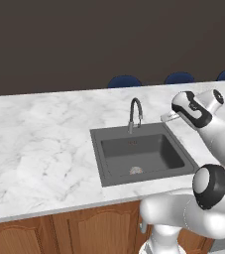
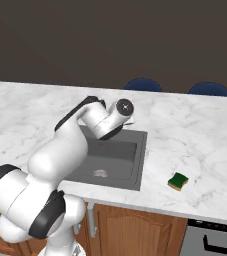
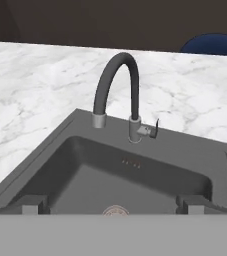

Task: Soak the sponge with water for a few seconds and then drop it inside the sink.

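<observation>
The sink (image 1: pixel 96 149) is a dark grey basin set in the marble counter, with a round drain (image 1: pixel 136 170) and a curved grey faucet (image 1: pixel 135 113). In the hand view my gripper (image 3: pixel 112 205) is open over the sink's near side, facing the faucet (image 3: pixel 117 75), with nothing between its fingertips (image 3: pixel 31 204). From the left base view the gripper (image 1: pixel 167 117) hovers by the sink's back right corner. The green and yellow sponge (image 2: pixel 178 181) lies flat on the counter to the right of the sink (image 2: pixel 140 165), near the front edge, well apart from the gripper. The water is out of view.
Blue chair backs (image 1: pixel 125 81) stand behind the counter. Wooden cabinet doors (image 1: pixel 84 233) run below it, with a dark appliance front (image 2: pixel 212 240) at the lower right. Wide marble counter (image 1: pixel 34 144) stretches left of the sink.
</observation>
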Robot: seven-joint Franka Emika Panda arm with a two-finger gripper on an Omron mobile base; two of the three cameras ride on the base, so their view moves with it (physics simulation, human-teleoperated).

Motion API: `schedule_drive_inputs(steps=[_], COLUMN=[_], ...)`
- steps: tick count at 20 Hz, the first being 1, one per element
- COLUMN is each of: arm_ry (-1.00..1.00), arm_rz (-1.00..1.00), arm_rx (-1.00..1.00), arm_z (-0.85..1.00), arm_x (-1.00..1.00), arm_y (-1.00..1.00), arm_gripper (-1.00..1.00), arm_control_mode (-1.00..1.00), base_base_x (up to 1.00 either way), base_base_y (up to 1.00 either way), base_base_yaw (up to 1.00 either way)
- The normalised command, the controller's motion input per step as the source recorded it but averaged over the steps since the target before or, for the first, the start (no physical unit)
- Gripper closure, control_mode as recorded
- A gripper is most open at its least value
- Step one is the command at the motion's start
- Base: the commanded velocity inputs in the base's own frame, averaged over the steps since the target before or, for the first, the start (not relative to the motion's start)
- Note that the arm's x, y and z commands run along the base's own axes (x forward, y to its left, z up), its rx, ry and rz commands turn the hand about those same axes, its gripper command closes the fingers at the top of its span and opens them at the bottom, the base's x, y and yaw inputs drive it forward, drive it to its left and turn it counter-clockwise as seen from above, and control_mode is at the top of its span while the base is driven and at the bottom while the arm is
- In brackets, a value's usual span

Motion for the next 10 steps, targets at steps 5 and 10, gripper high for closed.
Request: schedule_drive_inputs(steps=[5,10], arm_ry=[-0.08,-0.12], arm_rz=[0.03,0.1], arm_rx=[0.03,0.0], arm_z=[-0.09,-0.09], arm_x=[0.06,0.06], arm_y=[0.0,0.0], arm_gripper=[-1.0,-1.0], arm_control_mode=[-1.0,-1.0], base_base_x=[0.0,0.0], base_base_y=[0.0,0.0], base_base_yaw=[0.0,0.0])
